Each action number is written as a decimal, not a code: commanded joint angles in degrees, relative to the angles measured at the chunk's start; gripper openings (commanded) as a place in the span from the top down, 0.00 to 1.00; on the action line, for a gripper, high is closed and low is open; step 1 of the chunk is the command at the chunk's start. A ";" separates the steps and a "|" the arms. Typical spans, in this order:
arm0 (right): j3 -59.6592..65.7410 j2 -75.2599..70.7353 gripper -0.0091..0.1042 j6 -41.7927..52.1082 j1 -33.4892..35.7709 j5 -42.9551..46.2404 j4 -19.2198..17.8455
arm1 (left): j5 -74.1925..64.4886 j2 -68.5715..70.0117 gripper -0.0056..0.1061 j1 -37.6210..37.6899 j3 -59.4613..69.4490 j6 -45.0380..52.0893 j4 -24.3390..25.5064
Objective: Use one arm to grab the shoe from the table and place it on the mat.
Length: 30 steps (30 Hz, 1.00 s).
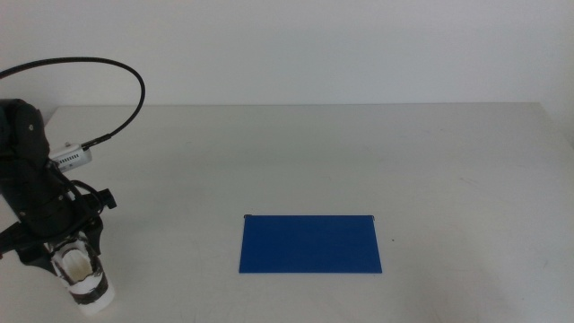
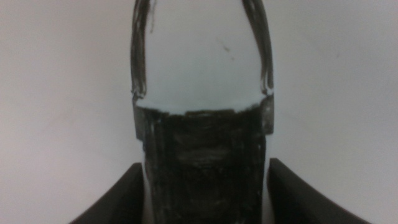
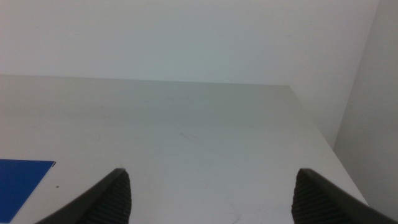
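Two arms are listed for you, only one of them at work.

Item 1, the left arm (image 1: 31,179): you see it at the counter's (image 1: 359,152) near left corner, well apart from the mat (image 1: 310,243), its black cable looping up and over it. Its left gripper (image 1: 79,260) points down at the shoe.

Item 2, the shoe (image 1: 87,283): white with black trim and cream lining, it sits directly under that gripper, far to the left of the mat and nearer the front edge than the mat is. In your left wrist view the shoe (image 2: 202,124) fills the space between the fingers (image 2: 118,199): its black band and tongue lie in the gap, its white toe runs out beyond them. The two dark fingers stand one on each side of the shoe, hard up against its flanks. They are already pressing on it, but you cannot tell from these pictures whether the sole is on the counter or lifted off it.

Item 3, the mat: dark blue, flat on the counter, nothing on it.

Item 4, the right gripper (image 3: 211,193): out of the middle view; its wrist camera shows its fingers (image 3: 115,199) set wide apart over bare counter, with a corner of the mat (image 3: 18,180) off to one side.
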<state>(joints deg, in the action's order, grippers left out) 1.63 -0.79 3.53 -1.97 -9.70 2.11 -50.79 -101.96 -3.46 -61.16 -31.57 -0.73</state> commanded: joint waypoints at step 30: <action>-0.54 -1.21 0.33 0.72 -0.26 4.55 -0.49 | -11.62 13.14 0.86 8.08 -1.33 -7.57 0.14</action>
<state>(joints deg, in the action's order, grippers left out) 1.63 -0.79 3.53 -1.97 -9.70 2.11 -61.43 -91.39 4.36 -61.16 -38.30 -0.89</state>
